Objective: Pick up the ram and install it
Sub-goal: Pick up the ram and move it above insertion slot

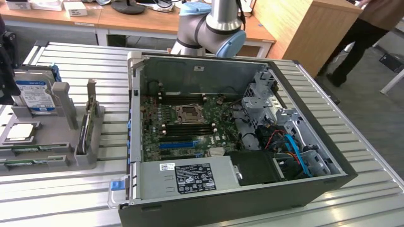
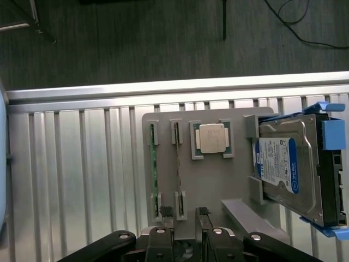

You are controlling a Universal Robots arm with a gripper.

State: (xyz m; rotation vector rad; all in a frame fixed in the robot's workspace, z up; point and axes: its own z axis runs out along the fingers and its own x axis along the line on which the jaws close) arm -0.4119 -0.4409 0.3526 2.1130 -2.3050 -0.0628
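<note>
Wrist view: gripper (image 2: pixel 184 215), jaws apart, empty. Ram (image 2: pixel 154 169): on edge in grey holder (image 2: pixel 218 180), just beyond the gripper. Likely light, stiff, fragile; best pinched across flat faces mid-length, clear of contacts.

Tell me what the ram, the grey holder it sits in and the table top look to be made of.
The ram: a green circuit board seen edge-on, matte, likely fibreglass laminate. The holder: plain grey with a dull, even surface, probably moulded or printed plastic. The table top: ribbed silver slats with a soft sheen, most likely aluminium profile.
</note>
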